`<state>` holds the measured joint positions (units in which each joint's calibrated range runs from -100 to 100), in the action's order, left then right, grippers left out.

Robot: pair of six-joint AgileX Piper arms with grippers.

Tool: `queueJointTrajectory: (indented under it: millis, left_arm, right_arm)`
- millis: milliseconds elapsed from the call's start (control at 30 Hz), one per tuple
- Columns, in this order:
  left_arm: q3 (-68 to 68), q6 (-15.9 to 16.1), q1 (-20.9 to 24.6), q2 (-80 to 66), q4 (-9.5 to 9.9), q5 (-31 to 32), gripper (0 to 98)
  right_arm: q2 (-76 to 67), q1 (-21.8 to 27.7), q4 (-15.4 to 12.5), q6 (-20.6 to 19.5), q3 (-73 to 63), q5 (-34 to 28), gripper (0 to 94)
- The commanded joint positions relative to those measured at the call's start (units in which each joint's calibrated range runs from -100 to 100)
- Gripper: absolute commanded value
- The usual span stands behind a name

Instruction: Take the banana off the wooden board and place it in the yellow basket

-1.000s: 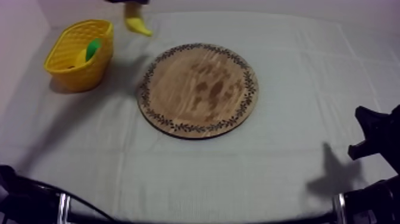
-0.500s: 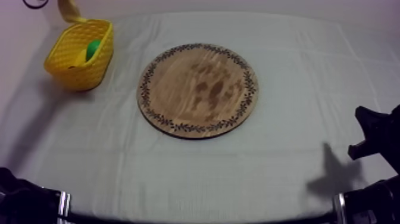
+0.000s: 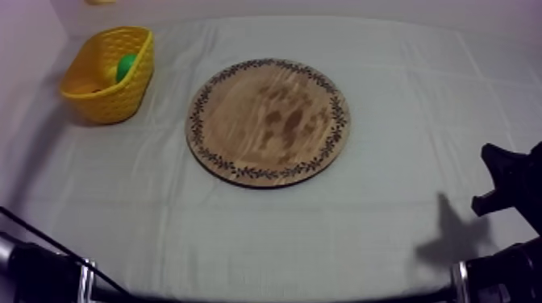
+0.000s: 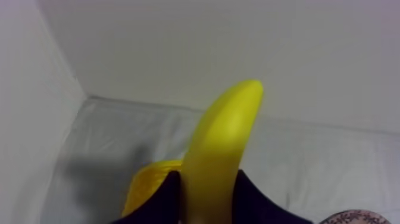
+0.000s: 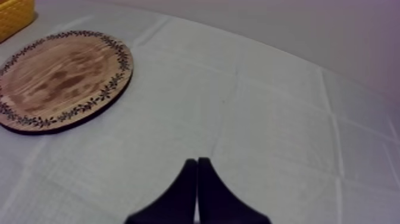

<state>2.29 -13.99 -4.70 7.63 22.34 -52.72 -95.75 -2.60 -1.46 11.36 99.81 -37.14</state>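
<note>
My left gripper [image 4: 205, 182] is shut on the yellow banana [image 4: 221, 143], which stands up between the two black fingers [image 4: 162, 199], high in the air. The yellow basket [image 4: 147, 184] lies right below it. In the top view a sliver of the banana [image 3: 100, 2] pokes in at the upper edge, behind the basket [image 3: 97, 93]. The round wooden board [image 3: 268, 121] with its patterned rim lies bare at the table's middle. My right gripper [image 5: 197, 170] is shut on nothing, low over the cloth to the right of the board [image 5: 59, 77].
A green toy fruit [image 3: 126, 66] lies inside the basket. My right arm [image 3: 504, 181] rests at the table's right front edge. White walls close the table at the back and left. Open cloth surrounds the board.
The left gripper has carried the banana left and upward, from behind the board past the basket's far rim, nearly out of the top view. The right arm has not moved.
</note>
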Motion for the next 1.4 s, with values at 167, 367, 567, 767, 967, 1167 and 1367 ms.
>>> queueJointTrajectory:
  millis: [167, 367, 567, 767, 967, 1167, 1367]
  left_arm:
    - [1.16, -0.01, 2.18, 10.82, 1.34, 0.46, 13.5]
    - [-1.76, -0.23, 3.41, 15.62, 2.55, 2.09, 14.0]
    - [-4.55, 0.1, 3.59, 17.82, 2.81, 2.2, 13.9]
    - [-5.85, 0.44, 3.52, 18.44, 2.75, 2.18, 13.9]
    - [-5.99, -0.94, 3.85, 17.94, 2.97, 2.54, 39.7]
    - [-5.91, -3.25, 5.03, 16.9, 2.97, 5.38, 71.5]
    - [-5.33, -3.72, 5.22, 15.84, 2.84, 4.56, 78.9]
  right_arm:
    - [0.0, 0.0, 0.02, 0.0, -0.03, -0.03, 0.3]
    - [0.0, 0.0, 0.02, 0.0, -0.03, -0.03, 0.3]
    - [0.0, 0.0, 0.02, 0.0, -0.03, -0.03, 0.3]
    - [0.0, 0.0, 0.02, 0.0, -0.03, -0.03, 0.3]
    - [0.0, 0.0, 0.02, 0.0, -0.03, -0.03, 0.3]
    - [0.0, 0.0, 0.02, 0.0, -0.03, -0.03, 0.3]
    - [0.0, 0.0, 0.02, 0.0, -0.03, -0.03, 0.3]
